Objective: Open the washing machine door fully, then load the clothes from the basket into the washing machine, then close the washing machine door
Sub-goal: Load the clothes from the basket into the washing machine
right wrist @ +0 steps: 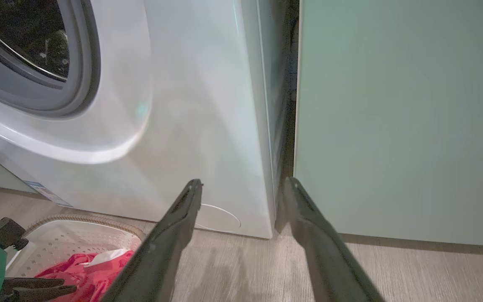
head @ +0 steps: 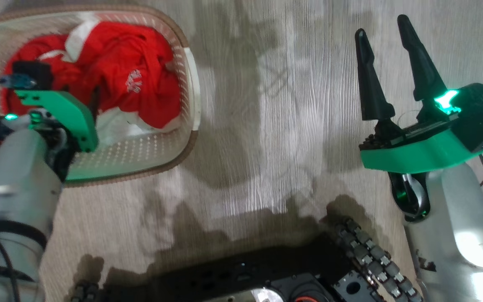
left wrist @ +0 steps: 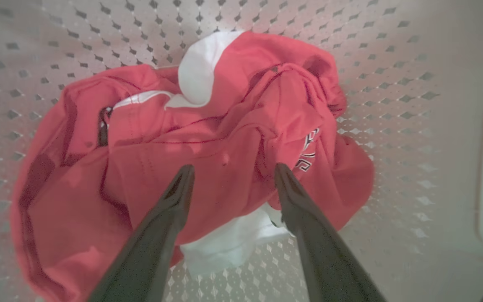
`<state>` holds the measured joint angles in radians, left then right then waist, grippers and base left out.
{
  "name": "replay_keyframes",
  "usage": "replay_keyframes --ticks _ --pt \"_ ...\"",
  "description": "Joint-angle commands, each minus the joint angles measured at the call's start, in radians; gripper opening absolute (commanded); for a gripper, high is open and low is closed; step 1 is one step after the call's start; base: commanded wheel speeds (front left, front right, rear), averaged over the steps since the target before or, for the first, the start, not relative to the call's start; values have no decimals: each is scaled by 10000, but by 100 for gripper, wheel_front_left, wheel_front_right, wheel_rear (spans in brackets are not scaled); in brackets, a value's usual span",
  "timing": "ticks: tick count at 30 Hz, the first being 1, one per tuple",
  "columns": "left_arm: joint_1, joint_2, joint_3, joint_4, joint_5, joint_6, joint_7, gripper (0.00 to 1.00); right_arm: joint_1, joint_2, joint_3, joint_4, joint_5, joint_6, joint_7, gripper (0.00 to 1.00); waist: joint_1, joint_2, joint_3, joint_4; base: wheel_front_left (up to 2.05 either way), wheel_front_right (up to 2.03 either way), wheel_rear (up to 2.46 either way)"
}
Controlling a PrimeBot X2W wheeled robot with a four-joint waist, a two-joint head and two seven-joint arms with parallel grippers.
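Note:
The cream basket (head: pixel 141 152) stands on the floor at the upper left, holding the crumpled red clothes (head: pixel 132 75) with white trim. My left gripper (left wrist: pixel 234 167) hangs open just above the clothes (left wrist: pixel 224 126), its fingertips at the fabric with nothing clamped between them. My right gripper (head: pixel 382 27) is open and empty over bare floor, well to the right of the basket. It points at the lower right corner of the white washing machine (right wrist: pixel 191 105). The grey gasket (right wrist: pixel 78 63) and dark drum (right wrist: pixel 27 37) are uncovered. The washing machine door is out of view.
A pale green cabinet (right wrist: pixel 392 117) stands right beside the machine, with a narrow dark gap between them. Pale wood floor (head: pixel 266 126) lies between basket and right arm. My dark base (head: pixel 245 277) and a cable chain (head: pixel 371 251) sit at the bottom.

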<state>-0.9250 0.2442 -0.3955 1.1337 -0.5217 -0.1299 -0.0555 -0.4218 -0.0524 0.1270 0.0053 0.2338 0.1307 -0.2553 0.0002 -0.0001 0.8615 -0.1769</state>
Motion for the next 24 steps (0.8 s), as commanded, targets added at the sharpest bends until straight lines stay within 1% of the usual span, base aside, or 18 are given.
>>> replay_keyframes --ticks 1,7,14,15,16,17,21,24 --pt "-29 521 92 35 -111 -5 -107 100 212 22 167 -390 -71 0 -62 100 -2 1 449 -149 0 0 0" --pt "-511 955 -324 491 -364 -6 100 100 279 22 172 -723 -84 0 -63 100 -2 1 1030 -273 0 0 0" --pt "-774 1502 -896 890 -653 -7 767 100 317 22 291 -959 22 0 -64 100 -2 1 1390 -516 0 0 0" --pt "-789 1559 -966 937 -658 -7 837 85 324 22 301 -966 34 0 -64 100 -2 1 1392 -530 0 0 0" --pt "-785 1593 -1098 950 -631 -7 923 46 326 22 316 -967 50 0 -64 100 -2 1 1387 -546 0 0 0" --pt "-781 1630 -1164 960 -667 -7 964 0 326 22 328 -965 66 0 -64 100 -2 1 1369 -553 0 0 0" --pt "-758 1692 -1296 1006 -775 -7 959 0 310 22 360 -938 115 0 -64 100 -2 1 1248 -531 0 0 0" --pt "-701 1664 -1361 1061 -835 -7 644 0 311 22 351 -871 173 0 -64 100 -2 1 973 -434 0 0 0"
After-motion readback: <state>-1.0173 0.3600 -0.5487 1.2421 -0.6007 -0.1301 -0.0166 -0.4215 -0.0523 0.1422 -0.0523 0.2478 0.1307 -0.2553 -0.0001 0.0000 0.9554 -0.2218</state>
